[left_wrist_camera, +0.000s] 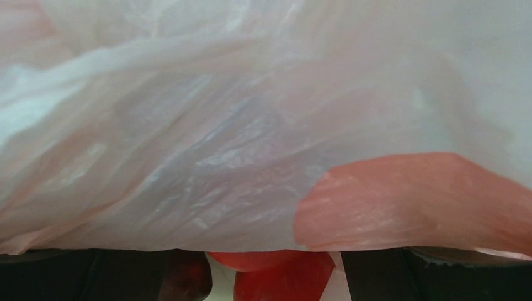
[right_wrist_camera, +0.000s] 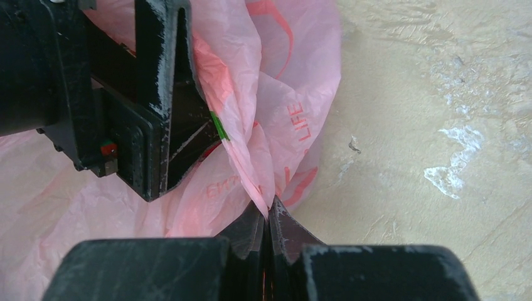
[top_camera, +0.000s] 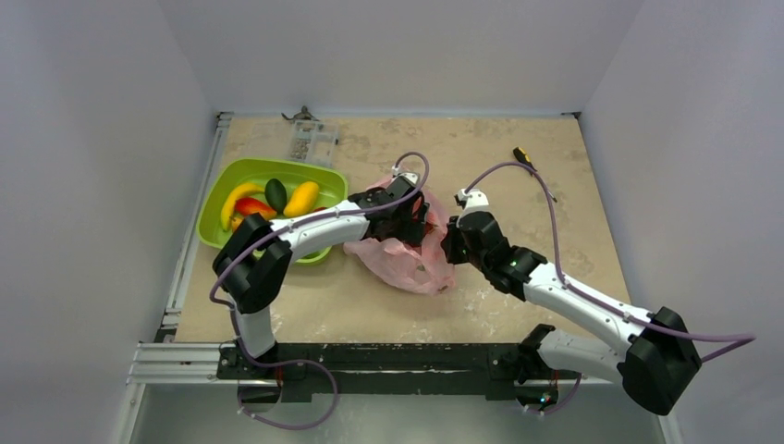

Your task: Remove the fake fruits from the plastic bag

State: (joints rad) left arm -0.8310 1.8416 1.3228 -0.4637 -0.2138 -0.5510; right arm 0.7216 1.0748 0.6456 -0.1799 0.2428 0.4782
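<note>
From above, the plastic bag point(top_camera: 407, 268) is lying in the middle of the table point(top_camera: 499, 157). The left fingers point(top_camera: 410, 220) are reaching into it while the right fingers point(top_camera: 453, 242) are holding its edge, probably to keep it open. A green tray point(top_camera: 211, 227) of fake fruits point(top_camera: 277, 196) is sitting to the left. In the left wrist view, film is covering almost everything; the left fingers are standing wide apart, gripping nothing clearly, around a red thing point(left_wrist_camera: 276, 273). In the right wrist view, the right fingers are pinching a bag fold tightly.
</note>
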